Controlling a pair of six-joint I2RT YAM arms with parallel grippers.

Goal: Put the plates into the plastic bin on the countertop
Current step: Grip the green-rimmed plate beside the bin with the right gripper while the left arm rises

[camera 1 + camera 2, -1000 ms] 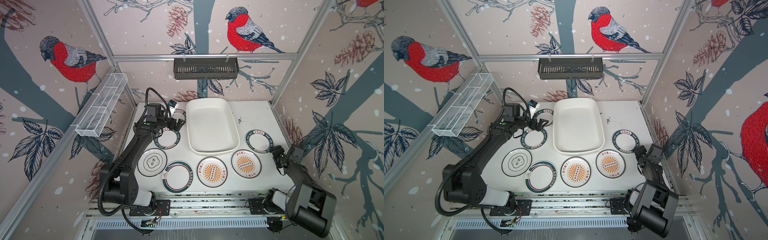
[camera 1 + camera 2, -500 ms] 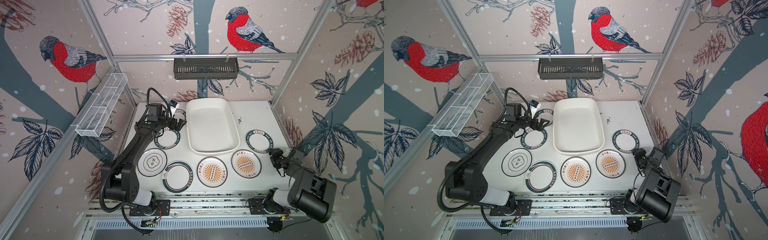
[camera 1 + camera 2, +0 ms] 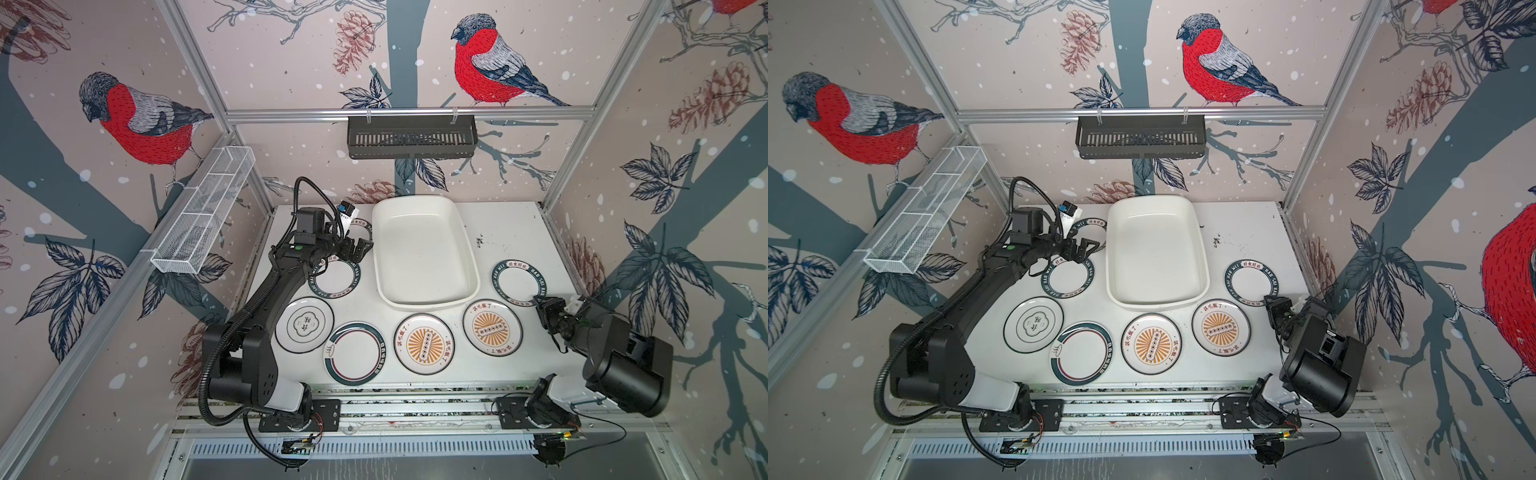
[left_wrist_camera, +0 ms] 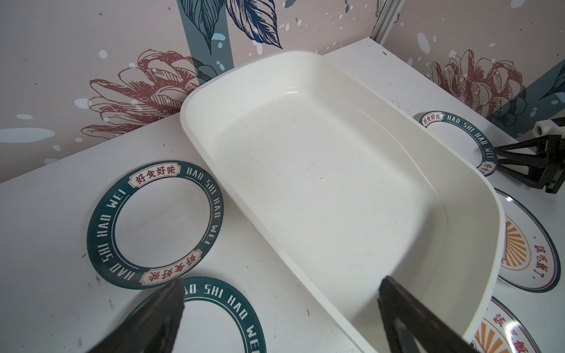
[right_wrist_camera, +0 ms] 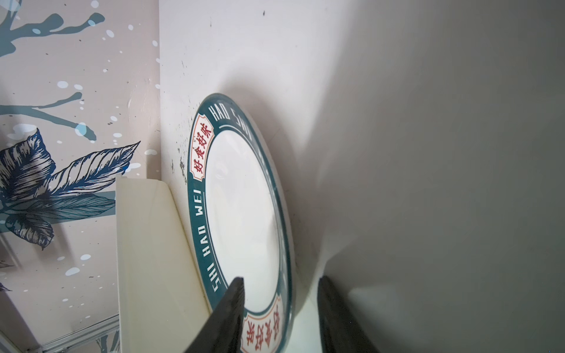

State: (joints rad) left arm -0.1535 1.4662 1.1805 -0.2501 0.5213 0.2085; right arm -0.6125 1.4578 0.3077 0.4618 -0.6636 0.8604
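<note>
right hand [image 3: 539,302] now straddles the rim of the right-side lettered plate [image 3: 518,281], jaws narrowing but unclamped; left hand [image 3: 358,248] gapes wide; plastic bin [image 3: 416,305] empty, so first pick is imminent.

left arm [image 3: 270,299] — matte black; white base shell [image 3: 286,393]; ribbed hose [image 3: 202,386] | left tool [image 3: 360,248] — black triangular fingers [image 4: 159,318]

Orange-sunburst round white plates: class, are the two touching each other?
Apart: both top views show bare white countertop between the left plate and the right plate.
</note>
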